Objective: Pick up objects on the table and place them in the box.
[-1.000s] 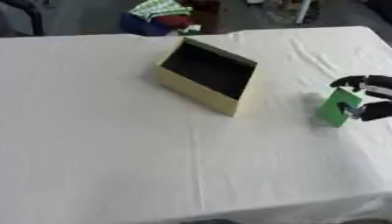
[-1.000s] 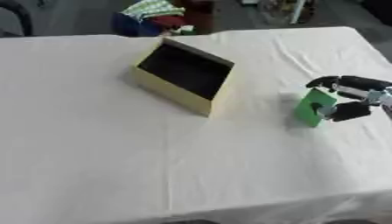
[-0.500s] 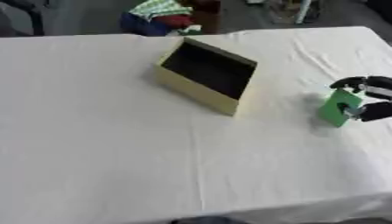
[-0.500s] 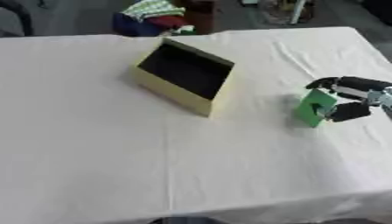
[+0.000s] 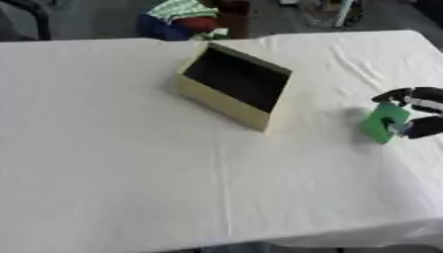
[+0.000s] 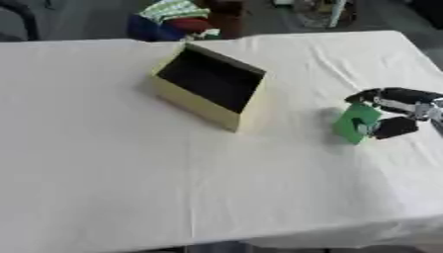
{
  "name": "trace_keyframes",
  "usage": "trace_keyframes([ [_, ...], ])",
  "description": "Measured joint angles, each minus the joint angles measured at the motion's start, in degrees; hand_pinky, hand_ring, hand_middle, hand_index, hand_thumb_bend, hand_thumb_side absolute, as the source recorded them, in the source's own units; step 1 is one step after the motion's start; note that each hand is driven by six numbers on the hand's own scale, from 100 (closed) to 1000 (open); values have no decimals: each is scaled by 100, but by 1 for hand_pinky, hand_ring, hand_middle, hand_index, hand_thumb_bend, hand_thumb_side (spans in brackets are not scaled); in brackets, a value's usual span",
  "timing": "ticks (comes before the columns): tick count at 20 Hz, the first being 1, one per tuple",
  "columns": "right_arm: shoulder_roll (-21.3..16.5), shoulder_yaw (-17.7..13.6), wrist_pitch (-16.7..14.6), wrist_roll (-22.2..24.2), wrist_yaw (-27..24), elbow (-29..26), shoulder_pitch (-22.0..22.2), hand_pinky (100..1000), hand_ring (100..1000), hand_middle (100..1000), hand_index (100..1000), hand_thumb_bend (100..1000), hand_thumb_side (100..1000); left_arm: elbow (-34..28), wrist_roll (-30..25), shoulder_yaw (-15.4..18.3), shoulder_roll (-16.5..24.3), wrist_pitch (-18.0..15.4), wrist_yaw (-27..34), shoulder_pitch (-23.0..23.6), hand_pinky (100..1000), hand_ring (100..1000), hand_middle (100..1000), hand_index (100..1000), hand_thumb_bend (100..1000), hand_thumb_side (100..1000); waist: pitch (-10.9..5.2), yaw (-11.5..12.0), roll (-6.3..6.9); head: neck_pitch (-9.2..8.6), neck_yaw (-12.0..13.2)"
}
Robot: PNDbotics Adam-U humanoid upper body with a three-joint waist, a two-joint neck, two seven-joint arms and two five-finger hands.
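Observation:
A pale yellow box (image 5: 234,86) with a dark inside stands at an angle on the white table (image 5: 112,148), its opening facing up. At the right side a green block (image 6: 355,122) stands on the cloth. My right hand (image 6: 394,111) comes in from the right edge, its fingers curled over the top of the green object and its thumb against the lower side, pinching it. My left hand shows in neither view.
Beyond the far edge of the table lie a striped green-and-white cloth (image 5: 180,9) and dark blue and red items on the floor. The table's front edge (image 5: 259,237) runs along the bottom.

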Motion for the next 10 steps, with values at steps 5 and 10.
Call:
trace_keyframes([
  [5, 0, -18, 2, -122, 94, -108, 3, 797, 852, 663, 904, 100, 344, 0, -5, 1, 0, -5, 1, 1, 627, 466, 456, 617, 100, 697, 0, 1, -1, 0, 1],
  [10, 0, -35, -9, -361, 196, -181, -1, 766, 775, 545, 813, 100, 152, 0, -11, 1, 0, -11, 4, 1, 628, 466, 455, 617, 100, 697, 0, 1, -2, 0, 16],
])
